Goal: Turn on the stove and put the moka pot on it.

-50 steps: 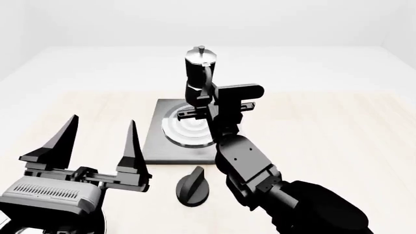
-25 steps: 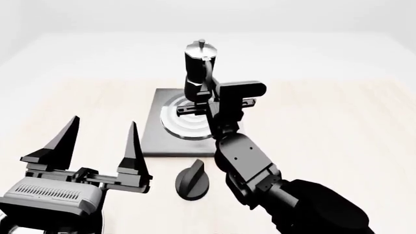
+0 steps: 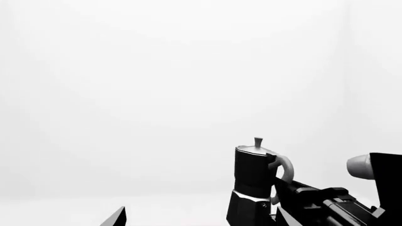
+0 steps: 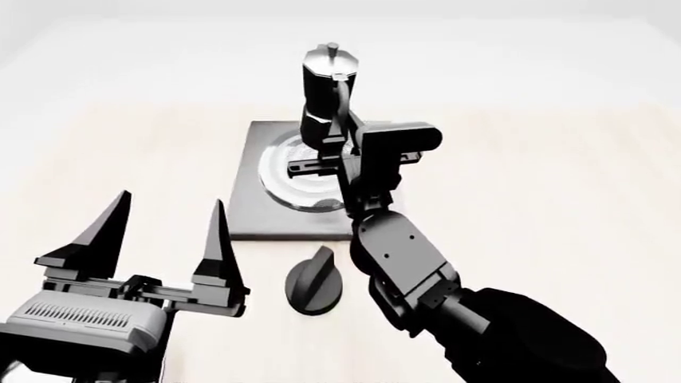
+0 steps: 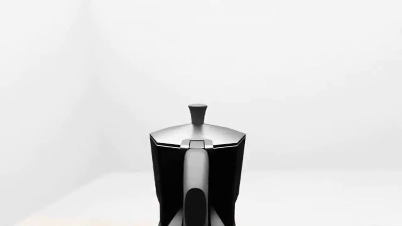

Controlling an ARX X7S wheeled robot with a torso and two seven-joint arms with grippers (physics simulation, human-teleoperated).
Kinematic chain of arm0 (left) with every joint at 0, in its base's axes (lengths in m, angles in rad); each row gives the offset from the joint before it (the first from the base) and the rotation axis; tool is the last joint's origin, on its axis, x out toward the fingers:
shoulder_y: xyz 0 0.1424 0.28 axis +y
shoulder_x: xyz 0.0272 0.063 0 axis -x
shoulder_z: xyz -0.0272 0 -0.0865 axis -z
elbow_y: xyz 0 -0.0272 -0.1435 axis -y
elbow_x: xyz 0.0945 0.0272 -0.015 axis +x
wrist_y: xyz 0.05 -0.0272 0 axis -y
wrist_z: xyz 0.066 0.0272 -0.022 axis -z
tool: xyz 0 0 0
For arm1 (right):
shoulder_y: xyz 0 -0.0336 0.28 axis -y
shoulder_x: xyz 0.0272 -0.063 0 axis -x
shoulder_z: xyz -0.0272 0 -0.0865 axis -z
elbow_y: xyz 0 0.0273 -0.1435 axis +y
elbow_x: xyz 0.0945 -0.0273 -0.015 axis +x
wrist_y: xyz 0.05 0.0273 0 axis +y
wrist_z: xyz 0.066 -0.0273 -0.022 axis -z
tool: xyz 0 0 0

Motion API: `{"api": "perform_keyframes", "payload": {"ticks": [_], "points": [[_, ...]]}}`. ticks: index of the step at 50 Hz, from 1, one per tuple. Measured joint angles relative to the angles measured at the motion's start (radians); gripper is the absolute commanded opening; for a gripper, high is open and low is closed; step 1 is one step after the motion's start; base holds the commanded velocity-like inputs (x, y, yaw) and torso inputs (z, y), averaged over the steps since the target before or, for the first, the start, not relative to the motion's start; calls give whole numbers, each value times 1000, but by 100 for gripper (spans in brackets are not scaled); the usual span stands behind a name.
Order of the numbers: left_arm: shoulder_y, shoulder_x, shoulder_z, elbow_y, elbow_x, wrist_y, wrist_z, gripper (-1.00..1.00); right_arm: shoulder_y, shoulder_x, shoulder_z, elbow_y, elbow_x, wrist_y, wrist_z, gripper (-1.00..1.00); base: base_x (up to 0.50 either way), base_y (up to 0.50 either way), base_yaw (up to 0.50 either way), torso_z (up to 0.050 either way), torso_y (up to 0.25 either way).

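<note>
Moka pot carried upright over the burner by the right arm, the left arm parked aside.

The right gripper (image 4: 332,150) is closed on the handle of the moka pot (image 4: 324,92), holding it upright above the far side of the stove (image 4: 247,209), probably so it sets down flat on the rings. The left gripper (image 4: 159,239) hangs with jaws wide and holds nothing, near the knob (image 4: 312,286) on the table (image 4: 532,199), handy for turning.
</note>
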Motion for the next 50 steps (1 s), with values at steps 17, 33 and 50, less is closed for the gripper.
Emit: {"api": "perform_keyframes", "payload": {"ticks": [17, 33, 50], "points": [[1, -2, 2, -1, -5, 4, 0, 100, 2, 0, 1, 2, -6, 8, 4, -100, 0, 0, 0, 2, -99], [0, -3, 3, -1, -9, 8, 0, 100, 2, 1, 5, 3, -6, 10, 3, -100, 0, 0, 0, 2, -99], [0, -5, 5, -2, -13, 12, 0, 100, 8, 2, 15, -5, -35, 5, 4, -100, 0, 0, 0, 2, -97]]}}
